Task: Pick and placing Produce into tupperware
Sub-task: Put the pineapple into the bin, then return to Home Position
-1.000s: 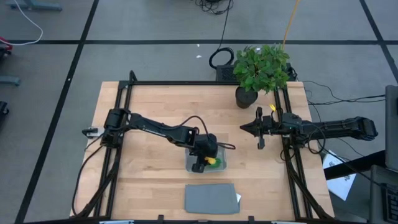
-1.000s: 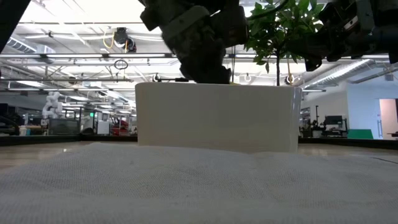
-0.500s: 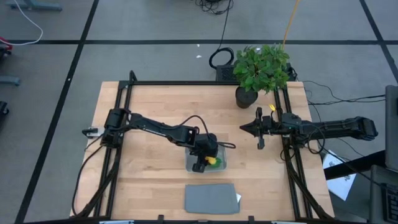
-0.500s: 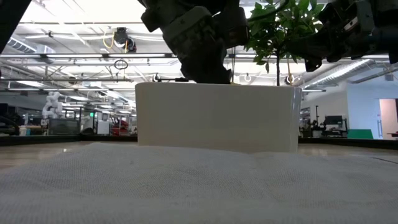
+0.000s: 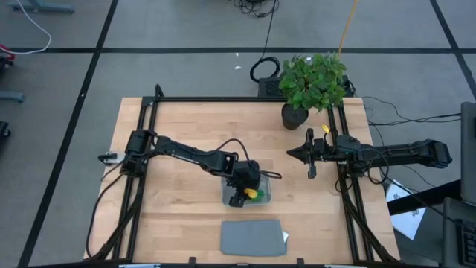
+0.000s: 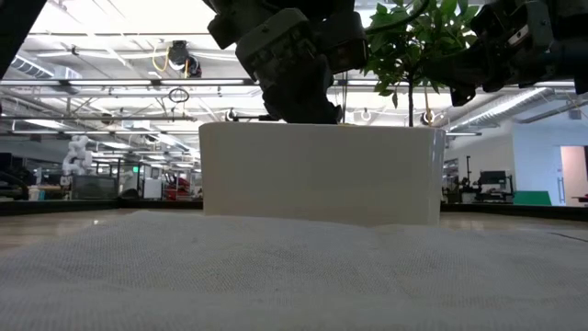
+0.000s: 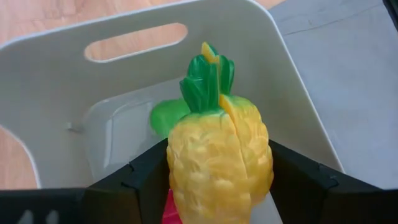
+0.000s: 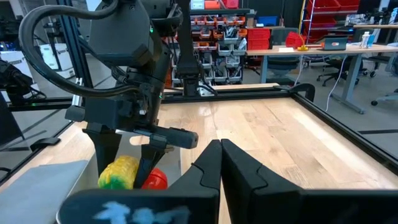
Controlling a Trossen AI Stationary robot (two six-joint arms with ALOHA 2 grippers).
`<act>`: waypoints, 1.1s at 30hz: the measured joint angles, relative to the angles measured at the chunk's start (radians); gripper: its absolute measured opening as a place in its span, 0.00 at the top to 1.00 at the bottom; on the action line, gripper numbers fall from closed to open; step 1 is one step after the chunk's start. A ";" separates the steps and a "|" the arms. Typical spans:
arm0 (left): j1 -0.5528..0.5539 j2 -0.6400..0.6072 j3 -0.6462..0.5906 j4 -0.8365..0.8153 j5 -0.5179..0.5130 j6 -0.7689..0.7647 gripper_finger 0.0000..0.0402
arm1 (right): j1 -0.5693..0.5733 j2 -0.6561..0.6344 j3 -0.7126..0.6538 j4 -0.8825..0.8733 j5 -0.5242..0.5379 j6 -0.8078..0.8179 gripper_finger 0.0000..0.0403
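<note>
Left claw holds the yellow piece over the tub; right claw waits, pinched together.

The left claw (image 5: 239,195) hangs inside the rim of the tupperware (image 7: 292,106), near the middle of the bench (image 5: 186,126), fingers clamped on the yellow piece with the green tip (image 7: 219,163). The piece's long axis points away from the wrist, tip toward the tub's handle-slot wall. Directly below and beyond it lie the round green piece (image 7: 166,117) and the red piece (image 7: 171,211), already in the tub, so letting go should likely suffice. Right of the tub, well apart, the right claw (image 5: 293,154) rests with fingers closed together, holding nothing. The grey cloth (image 5: 253,237) lies just beside the tub.
</note>
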 joint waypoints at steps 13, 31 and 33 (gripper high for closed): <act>0.000 0.000 0.000 0.008 0.070 0.016 0.41 | 0.000 0.000 0.000 0.000 0.000 0.000 1.00; 0.000 0.000 0.000 0.005 0.077 0.038 0.24 | 0.000 0.000 0.000 0.005 0.000 0.000 1.00; 0.000 0.000 0.000 0.006 0.076 0.040 0.24 | 0.000 0.000 0.000 0.005 0.000 0.000 1.00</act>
